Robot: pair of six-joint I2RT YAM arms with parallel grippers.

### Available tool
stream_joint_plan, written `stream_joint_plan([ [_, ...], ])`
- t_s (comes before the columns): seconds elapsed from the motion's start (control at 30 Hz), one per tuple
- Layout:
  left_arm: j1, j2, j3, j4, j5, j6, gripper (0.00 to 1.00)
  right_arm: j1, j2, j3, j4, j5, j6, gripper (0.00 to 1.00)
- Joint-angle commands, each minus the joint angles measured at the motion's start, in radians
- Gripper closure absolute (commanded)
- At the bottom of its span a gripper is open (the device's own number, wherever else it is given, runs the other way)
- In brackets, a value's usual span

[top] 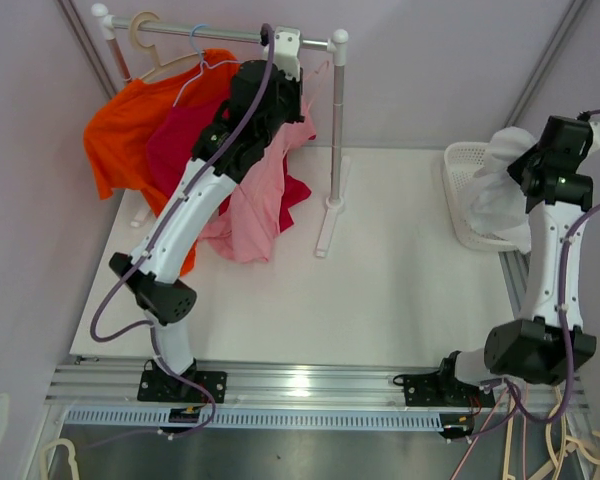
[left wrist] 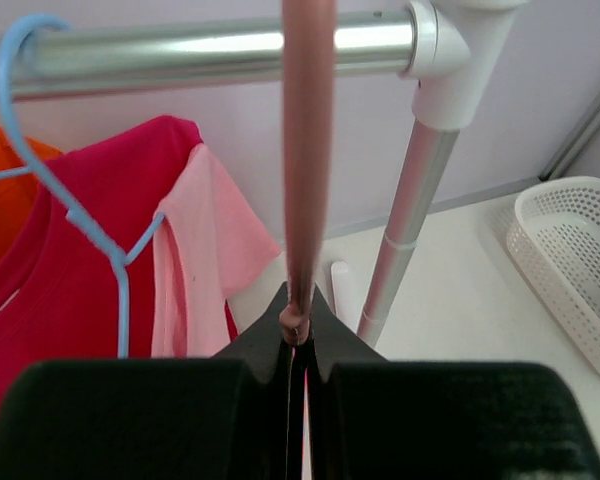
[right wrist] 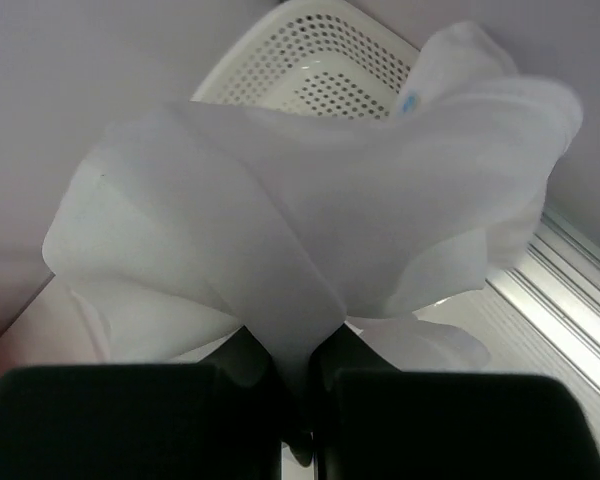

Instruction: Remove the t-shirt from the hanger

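white t-shirt (right wrist: 310,230) hangs crumpled in soft folds, pinched by right gripper (right wrist: 296,378).

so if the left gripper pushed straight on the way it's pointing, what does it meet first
Likely the silver rail, just above the pink hanger its jaws are shut on; depth is unclear.

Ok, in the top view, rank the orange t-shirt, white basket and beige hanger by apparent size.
1. orange t-shirt, largest.
2. white basket, partly hidden under the white garment.
3. beige hanger, smallest; little more than its hook shows.
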Motion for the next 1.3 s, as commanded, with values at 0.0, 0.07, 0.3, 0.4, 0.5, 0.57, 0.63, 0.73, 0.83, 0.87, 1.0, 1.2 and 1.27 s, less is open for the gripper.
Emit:
stream_joint_plan([
  [0.0,0.012,0.095,0.133,0.057,-0.011,0.049,0.99,-0.102,0.057,0.043,0.072,-0.154,0.029,1.0],
  [0.07,0.015,0.132,0.166,0.071,-0.032,0.086,0.99,-0.152,0.149,0.091,0.108,-0.211,0.04,1.0],
  [0.3,0.033,0.168,0.112,0.169,-0.008,0.067,0.99,-0.158,0.31,0.27,-0.015,-0.187,0.047,0.36],
  [0.4,0.041,0.192,0.133,0.171,0.006,0.06,0.99,-0.155,0.272,0.168,-0.011,-0.154,0.061,0.01],
  [0.5,0.046,0.206,0.138,0.194,0.006,0.066,0.99,-0.147,0.183,0.041,0.128,-0.14,0.048,0.01],
  [0.57,0.049,0.206,0.147,0.211,-0.014,0.061,0.99,-0.144,0.114,-0.022,0.176,-0.168,0.026,0.01],
  [0.63,0.052,0.202,0.149,0.232,-0.016,0.06,0.99,-0.14,0.085,-0.03,0.179,-0.186,0.014,0.0],
  [0.73,0.052,0.196,0.149,0.267,0.001,0.06,0.99,-0.14,0.073,-0.024,0.167,-0.193,0.003,0.01],
  [0.83,0.053,0.212,0.166,0.291,0.018,0.073,0.99,-0.138,0.062,-0.03,0.173,-0.22,0.003,0.0],
  [0.87,0.053,0.218,0.172,0.297,0.036,0.078,0.99,-0.136,0.056,-0.035,0.171,-0.229,0.002,0.01],
  [1.0,0.059,0.257,0.17,0.335,0.089,0.087,0.99,-0.112,0.031,-0.046,0.168,-0.26,-0.003,0.0],
  [1.2,0.059,0.292,0.183,0.308,0.172,0.08,0.99,-0.081,-0.044,-0.085,0.198,-0.262,-0.009,0.0],
  [1.27,0.061,0.286,0.163,0.283,0.158,0.072,0.93,-0.071,-0.051,-0.078,0.19,-0.268,-0.009,0.0],
])
